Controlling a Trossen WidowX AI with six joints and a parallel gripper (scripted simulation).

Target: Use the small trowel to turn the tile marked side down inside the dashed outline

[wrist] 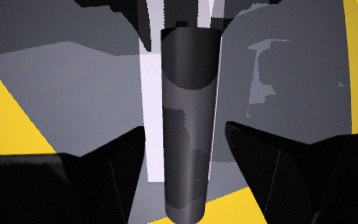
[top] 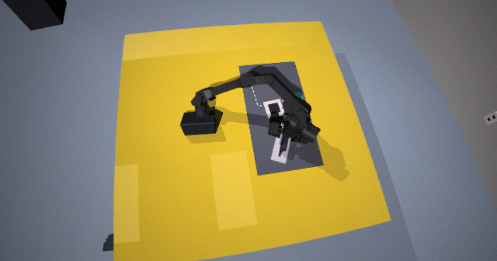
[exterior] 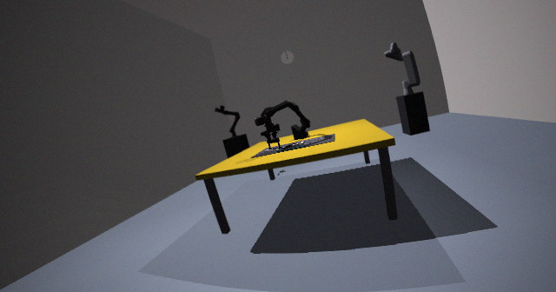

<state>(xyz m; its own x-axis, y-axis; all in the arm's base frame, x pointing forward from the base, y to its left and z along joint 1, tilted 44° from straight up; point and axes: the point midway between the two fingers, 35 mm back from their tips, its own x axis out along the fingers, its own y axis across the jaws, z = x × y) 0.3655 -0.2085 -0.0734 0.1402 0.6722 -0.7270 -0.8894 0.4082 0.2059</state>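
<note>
In the wrist view's lower half, the gripper [top: 283, 137] [exterior: 274, 148] [wrist: 185, 130] is spread around the dark handle [top: 283, 146] [wrist: 186, 145], gaps on both sides.

Handle [wrist: 186, 130] smooth, perhaps satin metal.
</note>
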